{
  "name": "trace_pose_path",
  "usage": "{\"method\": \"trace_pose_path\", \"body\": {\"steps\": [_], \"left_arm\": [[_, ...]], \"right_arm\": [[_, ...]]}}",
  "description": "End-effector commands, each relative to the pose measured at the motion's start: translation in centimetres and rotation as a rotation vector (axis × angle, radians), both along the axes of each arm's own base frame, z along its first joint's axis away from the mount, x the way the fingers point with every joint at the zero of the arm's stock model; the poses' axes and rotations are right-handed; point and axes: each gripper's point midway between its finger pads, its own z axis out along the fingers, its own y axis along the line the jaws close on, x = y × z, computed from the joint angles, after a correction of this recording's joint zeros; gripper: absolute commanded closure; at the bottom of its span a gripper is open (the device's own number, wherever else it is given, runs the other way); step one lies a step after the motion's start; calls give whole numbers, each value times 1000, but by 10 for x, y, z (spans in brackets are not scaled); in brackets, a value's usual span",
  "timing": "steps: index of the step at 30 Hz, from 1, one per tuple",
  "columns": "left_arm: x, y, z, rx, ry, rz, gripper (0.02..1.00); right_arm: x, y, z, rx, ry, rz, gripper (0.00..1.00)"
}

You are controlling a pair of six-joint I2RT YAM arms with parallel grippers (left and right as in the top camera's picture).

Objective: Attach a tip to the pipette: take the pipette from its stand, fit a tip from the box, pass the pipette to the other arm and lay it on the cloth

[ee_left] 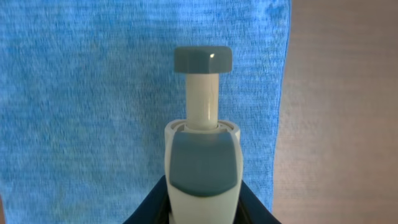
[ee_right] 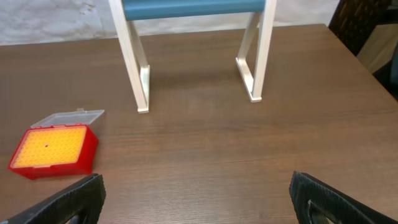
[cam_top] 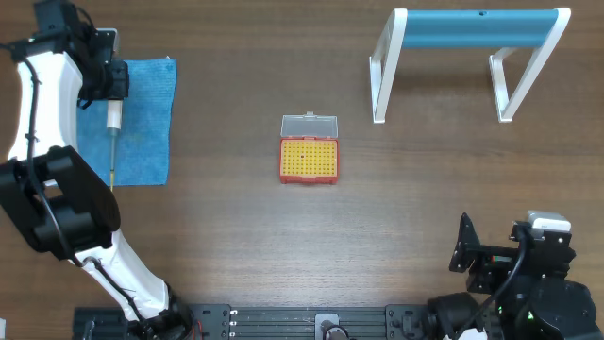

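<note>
My left gripper (cam_top: 110, 83) is at the far left over the blue cloth (cam_top: 146, 113), shut on the pipette (cam_top: 113, 123). A thin yellowish tip (cam_top: 112, 165) is fitted and points toward the cloth's near edge. In the left wrist view the pipette's grey plunger cap (ee_left: 202, 59) and white body (ee_left: 202, 168) stand out between my dark fingers (ee_left: 152, 208), with the cloth (ee_left: 93, 93) beneath. I cannot tell whether the pipette touches the cloth. My right gripper (cam_top: 469, 253) rests open and holds nothing near the front right. Its fingers (ee_right: 68, 199) are spread wide.
The red tip box (cam_top: 310, 159) with yellow tips and its clear lid open sits mid-table, also the red tip box (ee_right: 53, 149) in the right wrist view. The white and blue pipette stand (cam_top: 472, 28) is at the back right with nothing hanging on it.
</note>
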Motion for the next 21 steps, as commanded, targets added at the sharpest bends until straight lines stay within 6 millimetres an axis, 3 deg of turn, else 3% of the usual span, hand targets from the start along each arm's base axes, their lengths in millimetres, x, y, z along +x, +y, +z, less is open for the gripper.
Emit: {"method": "trace_pose_path", "body": {"steps": [1,3,4,6,9,12,17,21], "left_arm": [[18,6,-11,25,-27,-23,991],[26,8,-9,29,-62,-4,991],[33,11,-5,28,-96,24,991],[41,11,-7,17,-124,40,991],[44,4,-27,0,-92,27,993],[57,-14,-39,-23,-103,14,993],[55,-16,-64,-49,-56,49,993],[54,-15,-79,-53,-33,50,991]], "right_arm": [[-2,-6,3,18,-102,-38,27],[-3,-5,-1,61,-289,-28,31],[1,-3,-12,67,-313,-21,27],[30,5,-38,59,-242,-7,27],[66,12,-55,75,-338,-5,27],[87,17,-75,92,-400,-1,27],[102,26,-119,167,-395,11,27],[103,25,-124,169,-386,9,27]]}}
